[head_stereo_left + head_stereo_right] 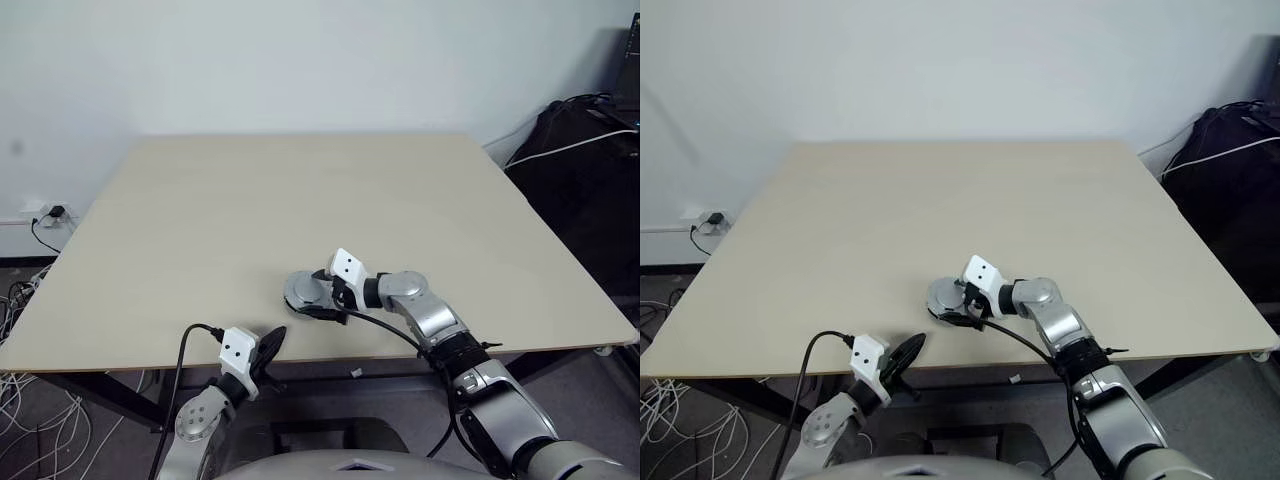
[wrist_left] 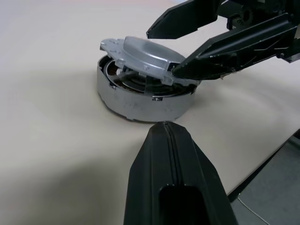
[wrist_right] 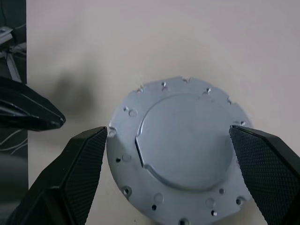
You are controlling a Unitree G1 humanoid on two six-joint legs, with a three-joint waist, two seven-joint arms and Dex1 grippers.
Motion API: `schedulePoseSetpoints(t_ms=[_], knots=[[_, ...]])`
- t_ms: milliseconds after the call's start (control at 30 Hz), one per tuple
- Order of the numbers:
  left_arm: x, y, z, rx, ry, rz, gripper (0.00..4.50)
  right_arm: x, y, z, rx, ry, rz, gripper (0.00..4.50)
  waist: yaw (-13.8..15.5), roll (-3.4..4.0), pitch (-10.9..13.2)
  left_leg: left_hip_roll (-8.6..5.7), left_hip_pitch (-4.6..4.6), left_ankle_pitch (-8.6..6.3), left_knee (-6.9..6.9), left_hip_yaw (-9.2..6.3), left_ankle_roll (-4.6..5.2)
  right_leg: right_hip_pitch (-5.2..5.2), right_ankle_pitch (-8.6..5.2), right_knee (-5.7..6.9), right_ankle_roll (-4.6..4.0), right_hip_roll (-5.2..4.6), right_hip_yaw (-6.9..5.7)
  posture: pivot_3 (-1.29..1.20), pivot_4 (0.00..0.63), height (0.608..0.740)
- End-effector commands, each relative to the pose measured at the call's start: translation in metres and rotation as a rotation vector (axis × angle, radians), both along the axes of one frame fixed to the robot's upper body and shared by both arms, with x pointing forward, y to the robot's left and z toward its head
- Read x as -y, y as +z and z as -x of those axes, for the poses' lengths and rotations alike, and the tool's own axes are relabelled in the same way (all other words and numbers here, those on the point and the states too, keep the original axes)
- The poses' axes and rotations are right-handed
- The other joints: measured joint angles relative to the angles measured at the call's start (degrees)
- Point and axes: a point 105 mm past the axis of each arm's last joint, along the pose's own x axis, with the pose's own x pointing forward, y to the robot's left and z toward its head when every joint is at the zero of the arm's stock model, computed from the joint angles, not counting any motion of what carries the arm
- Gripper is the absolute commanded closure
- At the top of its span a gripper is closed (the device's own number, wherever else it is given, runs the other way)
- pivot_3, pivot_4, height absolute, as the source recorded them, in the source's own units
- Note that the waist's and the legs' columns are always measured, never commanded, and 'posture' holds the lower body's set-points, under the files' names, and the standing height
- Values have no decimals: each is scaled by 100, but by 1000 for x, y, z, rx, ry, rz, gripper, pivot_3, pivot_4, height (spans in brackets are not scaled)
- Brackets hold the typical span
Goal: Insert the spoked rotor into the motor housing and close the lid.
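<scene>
- Head views: the motor housing [image 1: 304, 297] sits on the pale counter [image 1: 300, 200] near its front edge, with the lid [image 1: 306, 290] on top of it. What is inside cannot be made out from here.
- The right end effector [image 1: 322, 293] reaches in from the right, and its black fingers stand on either side of the housing.
- The left end effector [image 1: 268, 349] hangs at the counter's front edge, just short of the housing, with its fingers pressed together on nothing.
- Off the counter, a dark bag [image 1: 585, 170] with a white cable lies on the right, and a wall socket [image 1: 45, 213] with loose cables is low on the left.
- Left wrist view: the housing [image 2: 140, 101] is a shallow silvery drum. The grey lid [image 2: 147, 58] rests on it tilted, lifted on one side and not seated flat.
- Through the gap under the lid, copper-coloured windings [image 2: 123, 82] show inside the housing. Whether the spoked rotor is in there cannot be told.
- The right end effector's two fingers [image 2: 225, 51] stand apart around the lid's far side. One tip is at the lid's edge, and contact is unclear.
- The left arm's own closed fingers [image 2: 171, 187] point at the housing wall, just apart from it.
- Right wrist view: the lid [image 3: 180, 147] shows its plain grey face with small holes round the rim. It lies between the spread fingers [image 3: 79, 168]; one tip is at its edge and the other is just clear.
- The tip of the left end effector [image 3: 28, 112] shows at the side, apart from the lid.
</scene>
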Motion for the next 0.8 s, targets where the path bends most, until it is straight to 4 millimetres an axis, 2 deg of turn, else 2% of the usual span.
schedulePoseSetpoints(t_ms=[33, 300, 600, 633, 733, 800], knots=[[4, 16, -5, 56, -13, 30, 4500, -6, 16, -11, 69, 24, -13, 16, -1, 1, 1, 0, 0, 0, 0, 0, 0, 0, 0, 0, 0, 0, 0, 0, 0, 740], [1, 12, -3, 46, -1, 32, 4500, -8, 15, -20, 76, 19, -3, 16, -2, 6, 3, 0, 0, 0, 0, 2, 0, 0, 0, 0, 1, 0, 0, 0, 0, 740], [1, 11, -1, 45, 8, 34, 4500, -10, 5, -21, 44, 33, 36, 16, -3, 13, 7, -1, 0, 1, 0, 4, -2, 0, 1, 1, 1, 0, 1, 0, 0, 740], [1, 11, -1, 45, 9, 34, 4500, -10, 4, -21, 42, 33, 37, 406, -4, 14, 6, -1, 0, 1, 0, 4, -2, 0, 1, 1, 1, 0, 1, 0, 0, 740], [3, 12, 0, 47, 11, 36, 4500, -10, 3, -21, 34, 34, 40, 1147, -4, 15, 6, 0, 1, 1, 0, 4, -2, 0, 1, 1, 1, 0, 1, 0, 0, 740], [5, 13, 1, 47, 11, 38, 4500, -10, 3, -21, 31, 32, 41, 1195, -5, 15, 7, 0, 1, 1, 0, 4, -2, 0, 1, 2, 1, 0, 2, 0, 0, 740]])
